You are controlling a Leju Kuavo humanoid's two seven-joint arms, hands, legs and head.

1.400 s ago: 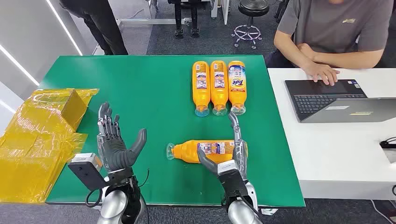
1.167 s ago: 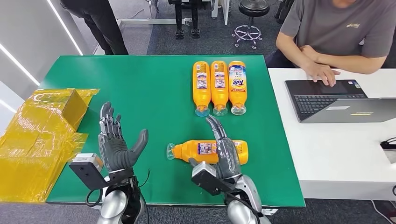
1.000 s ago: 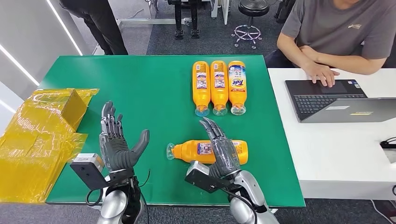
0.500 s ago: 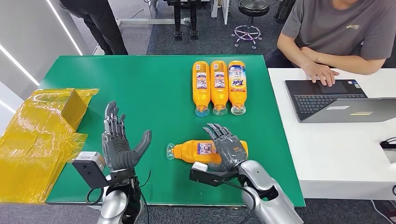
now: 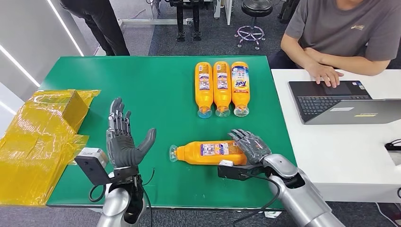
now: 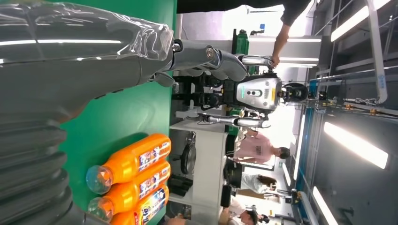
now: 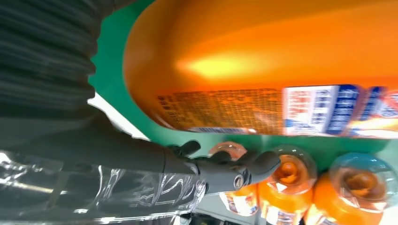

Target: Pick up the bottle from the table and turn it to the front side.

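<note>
An orange bottle (image 5: 208,152) lies on its side on the green table (image 5: 142,85), cap to the left and its small-print back label facing up. My right hand (image 5: 249,146) lies palm-down over the bottle's base end, fingers spread across it without closing. In the right wrist view the bottle (image 7: 263,51) is very close, and the dark fingers (image 7: 225,171) stretch out past it. My left hand (image 5: 124,142) stands raised and open left of the bottle, holding nothing; its thumb (image 6: 70,70) shows in the left wrist view.
Three orange bottles (image 5: 222,89) lie side by side at the back of the table, also seen as bottles (image 6: 131,178). Yellow-wrapped boxes (image 5: 38,137) sit at the left edge. A person (image 5: 340,33) works at a laptop (image 5: 340,101) on a white table (image 5: 350,156) at the right.
My right hand has turned palm-down and slid right along the bottle to its base end. The left hand has risen slightly. The bottle has not moved.
</note>
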